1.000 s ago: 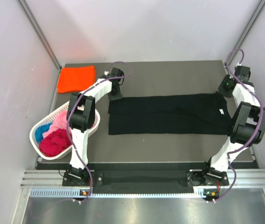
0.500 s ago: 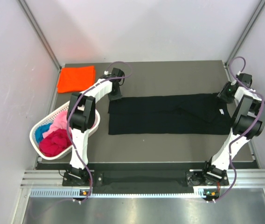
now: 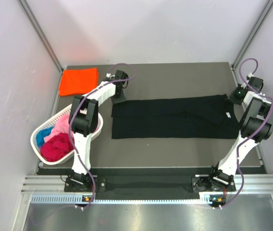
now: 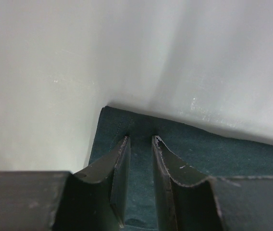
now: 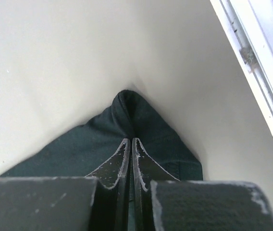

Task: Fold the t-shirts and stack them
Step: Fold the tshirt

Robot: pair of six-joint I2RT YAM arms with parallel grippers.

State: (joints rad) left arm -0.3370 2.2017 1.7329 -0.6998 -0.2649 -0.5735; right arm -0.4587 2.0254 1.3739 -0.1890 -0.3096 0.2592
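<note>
While the black shirt (image 3: 170, 118) lies spread as a long band across the middle of the table (image 3: 175, 79), each arm is at one of its ends. In its wrist view the right gripper (image 5: 130, 140) has its jaws almost together, and they pinch a raised fold of the shirt's right end. The left gripper (image 4: 140, 139) is over the far left corner of the shirt. Its jaws stand a little apart with dark cloth in the gap, and we cannot tell if they press it. The orange shirt (image 3: 79, 81) lies folded flat at the far left corner of the table, apart from the black one. Left of the table, the basket (image 3: 33, 140) holds the pink (image 3: 59, 127), magenta (image 3: 55, 147) and blue (image 3: 41, 137) shirts in a loose heap.
</note>
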